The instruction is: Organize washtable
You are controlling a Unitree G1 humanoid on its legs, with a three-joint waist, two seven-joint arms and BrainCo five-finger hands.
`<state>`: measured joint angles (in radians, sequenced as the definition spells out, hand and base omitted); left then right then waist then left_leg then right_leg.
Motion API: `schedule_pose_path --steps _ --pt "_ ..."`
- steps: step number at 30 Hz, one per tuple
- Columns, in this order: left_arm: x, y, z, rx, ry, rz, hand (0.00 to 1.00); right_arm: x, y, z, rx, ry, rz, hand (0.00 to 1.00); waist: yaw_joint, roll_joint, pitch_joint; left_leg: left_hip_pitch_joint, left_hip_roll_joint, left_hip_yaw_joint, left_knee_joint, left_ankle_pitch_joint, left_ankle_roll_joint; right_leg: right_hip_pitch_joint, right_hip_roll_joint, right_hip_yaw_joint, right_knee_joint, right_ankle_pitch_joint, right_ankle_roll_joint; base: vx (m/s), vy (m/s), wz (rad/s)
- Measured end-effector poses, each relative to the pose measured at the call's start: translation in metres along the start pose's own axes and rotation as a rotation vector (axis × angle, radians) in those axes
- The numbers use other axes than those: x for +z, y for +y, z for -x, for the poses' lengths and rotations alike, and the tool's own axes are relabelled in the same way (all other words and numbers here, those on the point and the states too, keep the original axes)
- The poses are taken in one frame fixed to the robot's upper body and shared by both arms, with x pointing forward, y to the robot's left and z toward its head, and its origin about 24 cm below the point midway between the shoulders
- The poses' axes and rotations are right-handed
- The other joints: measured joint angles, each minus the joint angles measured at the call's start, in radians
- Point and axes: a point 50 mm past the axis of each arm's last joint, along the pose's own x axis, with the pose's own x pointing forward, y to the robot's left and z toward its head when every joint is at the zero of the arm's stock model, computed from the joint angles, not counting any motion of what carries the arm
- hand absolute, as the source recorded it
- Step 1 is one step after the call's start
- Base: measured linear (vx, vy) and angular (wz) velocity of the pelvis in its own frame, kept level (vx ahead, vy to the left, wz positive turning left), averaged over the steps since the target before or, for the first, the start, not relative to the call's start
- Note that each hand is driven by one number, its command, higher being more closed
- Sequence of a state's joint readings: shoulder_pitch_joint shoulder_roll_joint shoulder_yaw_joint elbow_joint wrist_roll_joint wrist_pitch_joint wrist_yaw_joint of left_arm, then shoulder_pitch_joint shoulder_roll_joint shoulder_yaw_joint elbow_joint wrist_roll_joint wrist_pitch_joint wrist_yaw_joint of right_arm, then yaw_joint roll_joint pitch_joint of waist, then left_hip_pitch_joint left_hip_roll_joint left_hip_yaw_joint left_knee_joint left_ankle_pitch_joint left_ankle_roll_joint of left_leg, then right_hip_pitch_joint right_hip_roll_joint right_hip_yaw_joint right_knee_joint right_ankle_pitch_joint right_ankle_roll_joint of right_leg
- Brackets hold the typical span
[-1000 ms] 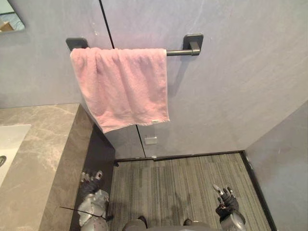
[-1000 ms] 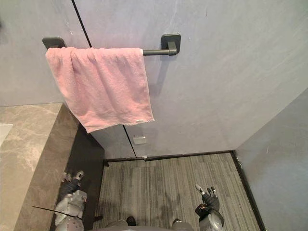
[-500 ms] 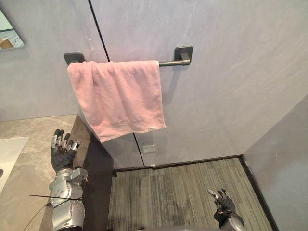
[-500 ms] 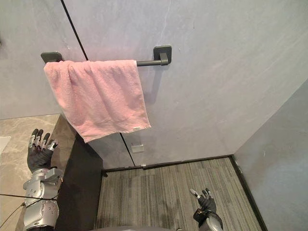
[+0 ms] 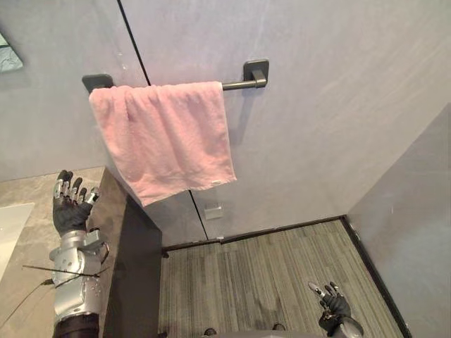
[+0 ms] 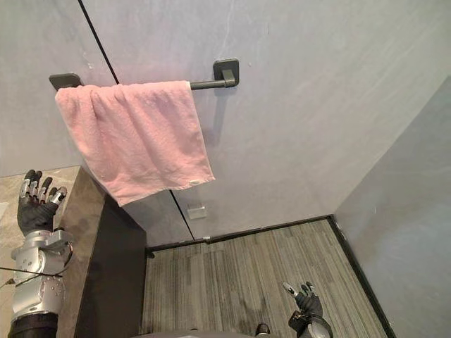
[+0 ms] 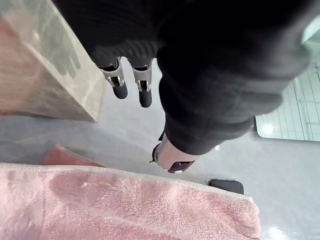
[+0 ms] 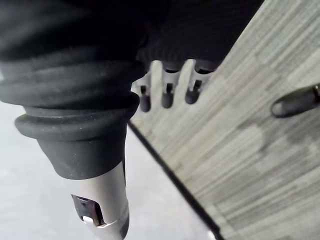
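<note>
A pink towel (image 5: pixel 163 137) hangs over a dark wall bar (image 5: pixel 239 84), bunched toward the bar's left end. The marble washtable (image 5: pixel 32 211) lies at the lower left, with a white sink's edge (image 5: pixel 10 229) at the far left. My left hand (image 5: pixel 68 208) is raised over the counter's end to the left of the towel, fingers straight and spread, holding nothing. The towel (image 7: pixel 125 205) and the counter's corner (image 7: pixel 45 60) also show past that hand's fingers (image 7: pixel 120 87). My right hand (image 5: pixel 332 301) hangs low over the floor, fingers relaxed and empty.
A dark panel (image 5: pixel 137 274) closes the counter's end toward the striped grey floor (image 5: pixel 254 274). Grey walls stand ahead and to the right, with a small white socket (image 5: pixel 212 211) low on the wall. A mirror's corner (image 5: pixel 8 56) shows at upper left.
The whole picture has shifted, so the camera has moved. My left hand has risen from beside the counter's dark end panel to over the counter's end. The right hand stays low.
</note>
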<state>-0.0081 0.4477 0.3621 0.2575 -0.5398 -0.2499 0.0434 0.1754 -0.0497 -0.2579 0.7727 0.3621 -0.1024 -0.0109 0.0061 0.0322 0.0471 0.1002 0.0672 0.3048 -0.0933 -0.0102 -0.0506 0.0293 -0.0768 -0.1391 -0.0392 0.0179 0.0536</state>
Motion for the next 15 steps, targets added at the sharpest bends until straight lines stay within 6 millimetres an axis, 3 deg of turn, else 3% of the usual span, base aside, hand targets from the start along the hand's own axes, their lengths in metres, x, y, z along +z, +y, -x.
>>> schedule_pose_path --steps 7,13,15 --pt "0.027 0.002 -0.036 -0.019 -0.063 -0.029 0.0 -0.001 0.0 0.0 0.01 0.003 0.0 0.0 -0.014 -0.008 0.001 -0.04 -0.001 0.015 0.0 0.0 0.0 -0.037 0.006 0.027 -0.024 0.021 -0.007 -0.01 -0.024 -0.1" --pt "0.035 -0.014 -0.056 -0.065 -0.074 -0.037 0.0 0.006 0.006 -0.003 0.025 -0.016 -0.003 0.0 -0.022 -0.01 0.011 -0.072 0.0 0.016 0.001 0.0 0.001 -0.084 0.011 0.064 -0.031 0.04 -0.023 0.0 -0.027 -0.21" --pt "0.033 -0.01 -0.058 -0.05 -0.054 -0.022 0.0 0.005 0.005 -0.002 0.023 -0.013 -0.002 0.0 -0.021 -0.013 0.014 -0.078 0.0 0.016 0.001 0.0 0.001 -0.091 0.011 0.065 -0.031 0.041 -0.023 -0.03 -0.026 -0.05"
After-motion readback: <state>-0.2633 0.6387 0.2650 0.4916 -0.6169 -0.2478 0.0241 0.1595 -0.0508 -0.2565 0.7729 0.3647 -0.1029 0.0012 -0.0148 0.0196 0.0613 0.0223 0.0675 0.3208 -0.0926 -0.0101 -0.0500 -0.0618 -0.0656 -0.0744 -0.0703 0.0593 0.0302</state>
